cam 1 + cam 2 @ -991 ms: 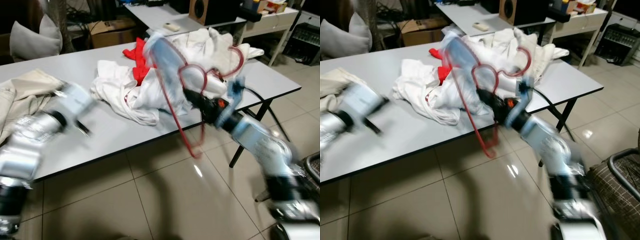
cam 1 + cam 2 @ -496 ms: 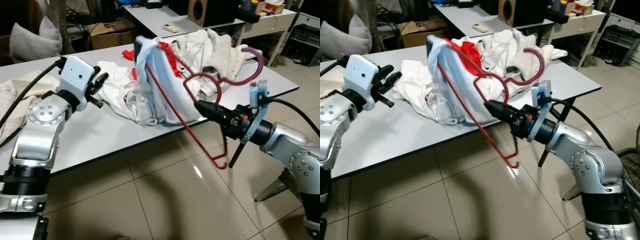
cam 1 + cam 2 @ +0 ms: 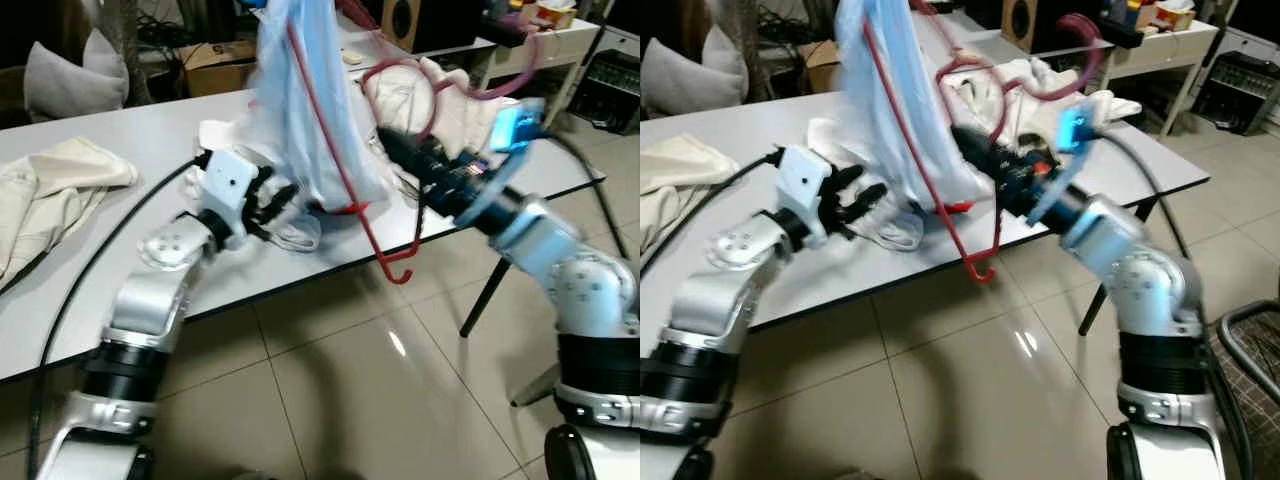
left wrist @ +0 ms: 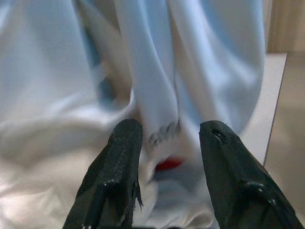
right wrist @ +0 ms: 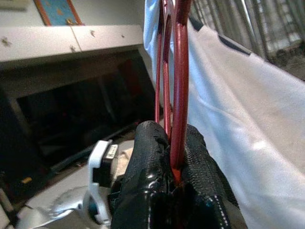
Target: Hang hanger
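Right now I see the long grey table (image 3: 90, 160) running across my head views, with a heap of white clothes (image 3: 440, 90) on its far right part and a beige garment (image 3: 45, 185) lying at its left end. Above the table's front edge hangs a pale blue shirt (image 3: 300, 90), draped on the red hanger (image 3: 345, 175), whose frame slants down in front of the cloth to a small hook end just past the table edge, over the tiled floor (image 3: 330, 400).

My right gripper (image 5: 171, 176) is clenched on the hanger: in the right wrist view the two black fingers (image 5: 147, 157) press on either side of the red bar, which rises straight up from between them with the shirt falling beside it. In the head views that arm reaches in from the right, above the table edge.

My left gripper (image 4: 169, 143) is parted, its fingers (image 4: 121, 157) held wide with the shirt's lower folds just ahead of them, not clearly touching. A black cable (image 3: 110, 250) trails from that arm over the table.
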Robot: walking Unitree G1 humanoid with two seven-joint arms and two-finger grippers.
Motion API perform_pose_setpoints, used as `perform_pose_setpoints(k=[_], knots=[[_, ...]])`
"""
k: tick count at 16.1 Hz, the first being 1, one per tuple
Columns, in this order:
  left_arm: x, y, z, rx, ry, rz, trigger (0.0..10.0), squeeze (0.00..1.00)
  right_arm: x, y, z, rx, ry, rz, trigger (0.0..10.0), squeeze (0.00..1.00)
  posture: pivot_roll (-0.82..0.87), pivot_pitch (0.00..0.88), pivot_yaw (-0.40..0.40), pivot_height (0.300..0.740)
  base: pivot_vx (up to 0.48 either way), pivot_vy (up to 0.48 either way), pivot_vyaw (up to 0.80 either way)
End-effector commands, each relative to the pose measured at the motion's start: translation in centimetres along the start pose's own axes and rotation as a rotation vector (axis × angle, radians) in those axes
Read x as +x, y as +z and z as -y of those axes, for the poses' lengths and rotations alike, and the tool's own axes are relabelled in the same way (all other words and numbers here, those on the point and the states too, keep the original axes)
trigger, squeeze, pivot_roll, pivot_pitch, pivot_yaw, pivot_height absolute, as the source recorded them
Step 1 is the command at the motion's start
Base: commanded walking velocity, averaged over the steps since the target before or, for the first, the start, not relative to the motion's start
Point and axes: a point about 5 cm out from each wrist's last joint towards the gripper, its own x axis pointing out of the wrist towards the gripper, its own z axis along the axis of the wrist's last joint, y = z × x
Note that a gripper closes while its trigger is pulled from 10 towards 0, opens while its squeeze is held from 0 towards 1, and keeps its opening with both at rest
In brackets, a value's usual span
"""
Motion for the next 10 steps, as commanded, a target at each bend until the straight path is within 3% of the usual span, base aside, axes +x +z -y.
perform_pose_setpoints(k=[1, 3, 4, 6, 8, 10], knots=[[0.1, 0.6, -0.5, -0.055, 0.032, 0.060, 10.0, 0.00, -0.4, 0.6, -0.4, 0.016, 0.044, 0.014, 0.0, 0.00, -0.21, 0.000, 0.025, 0.740, 0.000, 0.000, 0.00], [0.7, 0.7, -0.4, -0.188, 0.057, 0.158, 10.0, 0.00, -0.9, 0.8, -0.8, 0.060, 0.094, 0.032, 0.0, 0.00, -0.22, 0.000, 0.024, 0.740, 0.000, 0.000, 0.00], [0.9, 0.5, -0.4, -0.200, 0.062, 0.175, 10.0, 0.00, -1.3, 1.1, -0.7, 0.075, 0.098, 0.042, 0.0, 0.00, -0.22, 0.000, 0.024, 0.740, 0.000, 0.000, 0.00], [1.1, 0.0, -0.4, -0.103, 0.109, 0.144, 10.0, 0.00, -2.1, 1.4, -0.7, 0.093, 0.095, 0.051, 0.0, 0.00, -0.23, 0.000, 0.032, 0.740, 0.000, 0.000, 0.00], [1.0, 0.0, -0.4, -0.057, 0.105, 0.138, 10.0, 0.00, -2.4, 1.4, -0.8, 0.096, 0.096, 0.050, 0.0, 0.00, -0.23, 0.000, 0.032, 0.740, 0.000, 0.000, 0.00], [0.2, 0.4, 1.3, 0.020, -0.082, 0.168, 10.0, 0.00, -2.8, 1.5, -0.7, 0.102, 0.078, 0.053, 0.0, 0.00, -0.24, 0.000, 0.041, 0.740, 0.000, 0.000, 0.00]])
